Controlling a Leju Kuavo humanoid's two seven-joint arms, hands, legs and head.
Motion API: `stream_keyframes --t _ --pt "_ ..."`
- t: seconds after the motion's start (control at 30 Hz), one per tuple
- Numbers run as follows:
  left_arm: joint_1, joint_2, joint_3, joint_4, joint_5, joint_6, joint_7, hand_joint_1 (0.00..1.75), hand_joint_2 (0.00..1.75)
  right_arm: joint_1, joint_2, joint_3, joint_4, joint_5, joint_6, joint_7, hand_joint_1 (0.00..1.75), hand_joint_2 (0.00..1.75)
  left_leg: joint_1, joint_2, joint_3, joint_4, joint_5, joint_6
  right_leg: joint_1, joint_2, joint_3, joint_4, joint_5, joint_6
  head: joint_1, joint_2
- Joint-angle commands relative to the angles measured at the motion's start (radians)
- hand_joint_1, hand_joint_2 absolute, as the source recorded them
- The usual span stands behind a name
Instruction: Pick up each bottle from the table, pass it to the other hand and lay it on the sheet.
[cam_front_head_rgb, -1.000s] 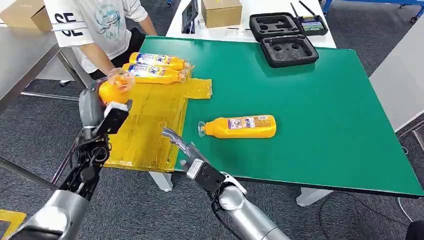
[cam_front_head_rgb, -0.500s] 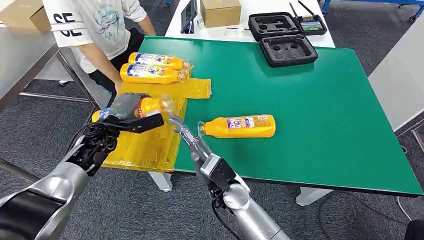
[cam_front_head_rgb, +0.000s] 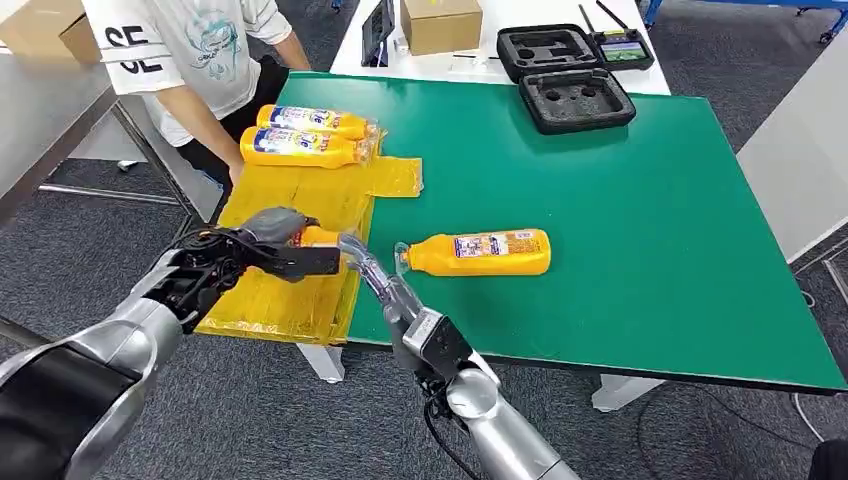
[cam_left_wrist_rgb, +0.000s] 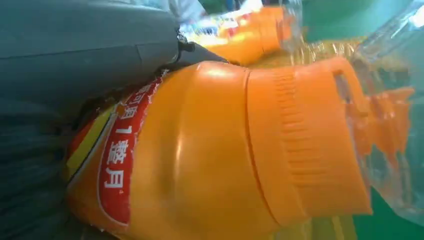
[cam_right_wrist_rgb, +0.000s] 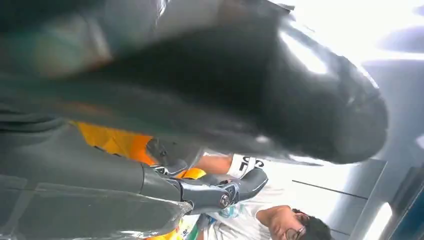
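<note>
The left hand (cam_front_head_rgb: 268, 243) is wrapped around an orange bottle (cam_front_head_rgb: 318, 237), gripping it over the labelled body so that the ribbed orange neck and clear cap stick out past the fingers; the left wrist view shows the same bottle (cam_left_wrist_rgb: 210, 150) close up, held firmly. It hangs low over the near part of the yellow sheet (cam_front_head_rgb: 290, 290), its long axis roughly level and lying across the robot's front, cap end pointing toward the robot's right. There the right hand (cam_front_head_rgb: 372, 272) reaches in with fingers stretched out and parted, holding nothing, its tips right at the cap end; whether they touch it I cannot tell. This looks like the laying-down step on the sheet, which calls for lowering the bottle flat and loosening the grip. Two more bottles (cam_front_head_rgb: 305, 135) already lie side by side at the sheet's far end, and another bottle (cam_front_head_rgb: 480, 252) waits on the green table (cam_front_head_rgb: 640, 220), caps toward the sheet.
</note>
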Motion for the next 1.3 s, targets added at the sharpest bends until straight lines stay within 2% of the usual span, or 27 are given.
stream_keyframes --t 0.03,0.23,0.3,0.4,0.67,0.7,0.9,0.93,0.97,1.0,1.03,1.1,1.13,1.17,1.23,1.3 --pt "-0.081 -0.012 -0.090 0.126 -0.010 -0.111 -0.019 1.75 1.75 -0.034 -0.019 0.021 0.062 0.001 -0.001 -0.004 0.00 0.00 0.002 -0.001 0.000 0.001 -0.001 -0.001 0.002 -0.001 0.002 0.000 0.000 -0.001 0.000 0.000" --pt "-0.061 -0.001 -0.101 0.127 -0.008 -0.155 -0.036 1.75 1.75 -0.034 -0.019 0.026 0.066 0.004 -0.001 -0.003 0.00 0.00 0.001 0.000 0.001 0.000 0.000 -0.001 0.001 0.000 0.001 0.000 0.000 -0.001 0.000 0.000" --pt "-0.049 0.000 -0.108 0.125 -0.011 -0.148 -0.032 1.64 1.75 -0.034 -0.019 0.028 0.069 0.005 -0.001 -0.001 0.00 0.00 0.002 0.000 0.002 0.001 -0.001 -0.002 0.002 0.001 0.003 -0.001 0.000 -0.002 0.000 0.000" --pt "-0.024 -0.007 -0.103 0.131 0.002 -0.164 -0.027 1.73 1.75 -0.036 -0.020 0.033 0.077 0.007 0.001 0.005 0.00 0.00 0.001 0.000 0.001 0.000 0.000 -0.001 0.001 0.001 0.002 -0.001 0.000 -0.001 0.000 0.000" --pt "-0.019 -0.011 -0.097 0.135 0.012 -0.174 -0.020 1.75 1.75 -0.036 -0.020 0.033 0.077 0.007 0.001 0.005 0.00 0.00 0.001 0.000 0.001 0.000 -0.001 -0.001 0.002 0.000 0.002 0.000 0.000 -0.001 0.000 0.000" --pt "-0.012 -0.006 -0.111 0.132 0.003 -0.187 -0.010 1.66 1.75 -0.038 -0.020 0.034 0.079 0.007 0.002 0.006 0.00 0.00 0.002 0.000 0.002 0.000 -0.001 -0.001 0.002 0.000 0.003 -0.001 0.000 -0.001 0.000 0.000" --pt "0.032 -0.021 -0.132 0.137 -0.022 -0.117 0.048 1.71 1.75 -0.043 -0.017 0.035 0.101 0.004 0.006 0.010 0.00 0.00 0.001 0.000 0.002 -0.001 0.000 -0.001 0.001 0.001 0.002 -0.001 0.000 -0.001 0.000 0.000" --pt "0.036 -0.024 -0.142 0.134 -0.036 -0.091 0.063 1.62 1.75 -0.042 -0.018 0.034 0.102 0.004 0.006 0.010 0.00 0.00 0.001 0.000 0.003 -0.001 -0.001 -0.001 0.001 0.001 0.004 -0.002 0.000 -0.002 0.000 0.000" --pt "0.038 -0.027 -0.143 0.133 -0.036 -0.091 0.063 1.66 1.75 -0.041 -0.018 0.034 0.102 0.004 0.006 0.010 0.00 0.00 0.001 -0.001 0.002 -0.001 0.000 -0.001 0.001 0.000 0.003 -0.001 0.000 -0.001 0.000 0.000" --pt "0.041 -0.031 -0.146 0.135 -0.044 -0.074 0.078 1.57 1.75 -0.039 -0.019 0.032 0.100 0.004 0.005 0.010 0.00 0.00 0.001 0.000 0.002 -0.001 0.000 -0.001 0.001 0.000 0.003 -0.001 0.000 -0.001 0.000 0.000" --pt "0.047 -0.037 -0.145 0.139 -0.044 -0.066 0.083 1.61 1.75 -0.037 -0.019 0.029 0.096 0.004 0.005 0.010 0.00 0.00 0.000 0.000 0.002 -0.001 0.000 -0.001 0.000 0.000 0.002 -0.001 0.000 -0.001 0.000 0.000" --pt "0.050 -0.041 -0.142 0.139 -0.042 -0.057 0.089 1.45 1.75 -0.039 -0.019 0.029 0.093 0.005 0.005 0.012 0.00 0.00 0.002 0.000 0.003 -0.001 0.000 -0.001 0.002 0.000 0.004 -0.002 0.000 -0.002 0.000 0.000" --pt "0.051 -0.041 -0.141 0.139 -0.041 -0.059 0.086 1.26 1.75 -0.040 -0.019 0.029 0.093 0.005 0.007 0.014 0.00 0.00 0.000 -0.001 0.001 -0.001 0.000 0.000 0.000 -0.001 0.002 -0.001 0.000 -0.001 0.000 0.000" --pt "0.051 -0.039 -0.146 0.137 -0.045 -0.055 0.085 0.73 1.75 -0.043 -0.019 0.030 0.096 0.005 0.008 0.016 0.00 0.00 0.000 -0.001 0.002 -0.001 0.000 -0.001 0.000 -0.001 0.003 -0.001 0.000 -0.001 0.000 0.000" --pt "0.055 -0.036 -0.151 0.137 -0.048 -0.053 0.083 0.56 1.75 -0.047 -0.020 0.031 0.104 0.004 0.009 0.017 0.00 0.00 0.001 -0.001 0.003 -0.001 0.000 -0.001 0.001 0.000 0.004 -0.002 0.001 -0.001 0.000 0.000" --pt "0.058 -0.039 -0.141 0.141 -0.037 -0.059 0.084 0.02 1.75 -0.049 -0.019 0.029 0.109 0.004 0.008 0.017 0.00 0.00 0.001 -0.001 0.003 -0.001 0.001 -0.001 0.001 -0.001 0.005 -0.002 0.001 -0.001 0.000 0.000"
